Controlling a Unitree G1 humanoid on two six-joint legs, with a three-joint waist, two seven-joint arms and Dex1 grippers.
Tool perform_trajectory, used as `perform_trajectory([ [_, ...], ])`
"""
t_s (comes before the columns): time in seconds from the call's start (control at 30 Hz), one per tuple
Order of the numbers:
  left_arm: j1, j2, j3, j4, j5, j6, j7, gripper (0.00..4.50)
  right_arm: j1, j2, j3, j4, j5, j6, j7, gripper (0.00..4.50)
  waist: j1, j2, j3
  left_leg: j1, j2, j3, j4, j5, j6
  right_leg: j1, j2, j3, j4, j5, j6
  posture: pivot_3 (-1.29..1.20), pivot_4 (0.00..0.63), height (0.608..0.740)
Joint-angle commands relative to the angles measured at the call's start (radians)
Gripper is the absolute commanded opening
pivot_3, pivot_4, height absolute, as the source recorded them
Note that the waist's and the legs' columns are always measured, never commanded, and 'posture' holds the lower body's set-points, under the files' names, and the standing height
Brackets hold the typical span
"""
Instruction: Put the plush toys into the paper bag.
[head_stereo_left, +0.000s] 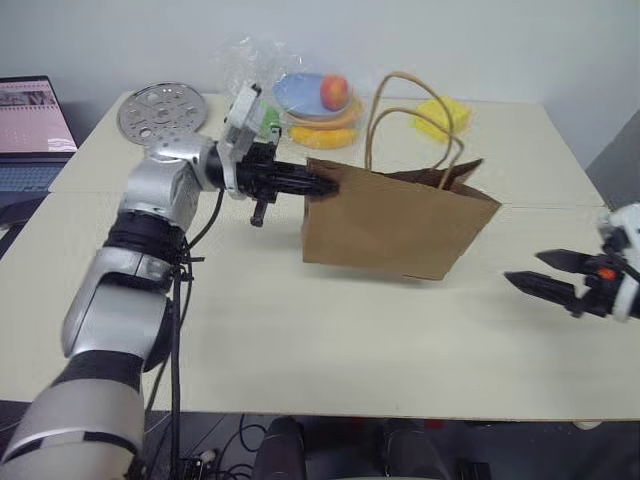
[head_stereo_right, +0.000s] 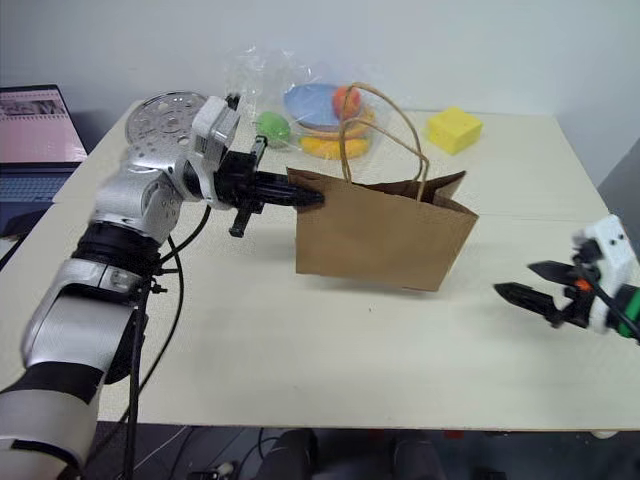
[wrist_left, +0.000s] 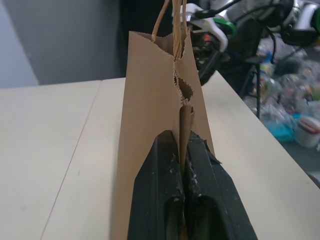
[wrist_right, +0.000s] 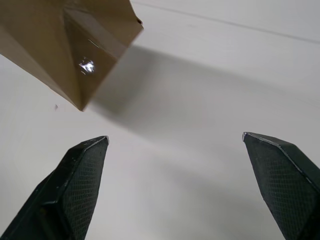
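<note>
Nearest cam, R gripper (head_stereo_left: 548, 272) hangs over bare table (head_stereo_left: 330, 330) at the right edge, jaws spread wide, empty. L gripper (head_stereo_left: 325, 187) is clamped on the left side edge of the paper bag (head_stereo_left: 395, 225), which appears lifted off the tabletop at mid-table, mouth up, handles upright. Brown kraft, creased. Step judged: bag handling w/ L arm. Plush toys can't be seen; whether already inside, can't tell. Next move likely needs the bag set down stable.

A pale beige rectangular table (head_stereo_left: 300, 340). A perforated round metal disc (head_stereo_left: 162, 111), a clear plastic bag of fruit and plates (head_stereo_left: 300, 95) and a yellow sponge block (head_stereo_right: 454, 129) lie along its far edge.
</note>
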Motion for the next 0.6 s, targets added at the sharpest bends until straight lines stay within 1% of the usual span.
perform_trajectory([
  [0.03,0.011,-0.023,-0.087,0.098,-0.019,-0.113,-0.007,0.02,0.057,0.011,-0.108,-0.117,0.059,0.042,0.023,4.5,-0.005,0.001,0.0,0.0,0.0,0.0,0.0,0.0,0.0,0.0,0.0,0.001,0.0,0.0,0.0,0.0,0.15,0.74],
  [0.17,0.002,-0.074,-0.093,0.197,-0.015,-0.177,-0.007,0.02,0.088,0.026,-0.181,-0.193,0.15,0.112,0.004,4.5,-0.022,-0.001,0.001,0.0,-0.001,0.001,0.002,0.001,0.001,0.0,0.001,0.004,0.001,0.001,-0.001,0.0,0.15,0.74],
  [0.37,0.017,-0.103,-0.082,0.236,0.0,-0.233,-0.007,0.02,0.079,0.025,-0.195,-0.235,0.223,0.149,-0.038,4.5,-0.018,-0.001,0.001,-0.001,-0.001,0.001,0.002,0.001,0.002,0.0,0.001,0.004,0.0,0.001,0.0,0.0,0.15,0.74],
  [0.5,0.051,-0.094,-0.036,0.247,0.008,-0.212,-0.007,0.02,-0.029,0.016,-0.114,-0.205,0.268,0.141,-0.09,4.5,-0.023,-0.001,0.001,0.0,-0.001,0.002,0.001,0.001,0.002,0.0,0.001,0.004,0.0,0.001,0.0,0.0,0.15,0.74],
  [0.6,0.09,-0.076,-0.021,0.203,0.004,-0.188,-0.007,0.02,-0.062,0.013,-0.069,-0.171,0.24,0.131,-0.094,4.5,-0.024,-0.001,0.001,0.0,0.0,0.002,0.001,0.001,0.002,0.0,0.001,0.004,0.001,0.001,0.0,0.0,0.15,0.74],
])
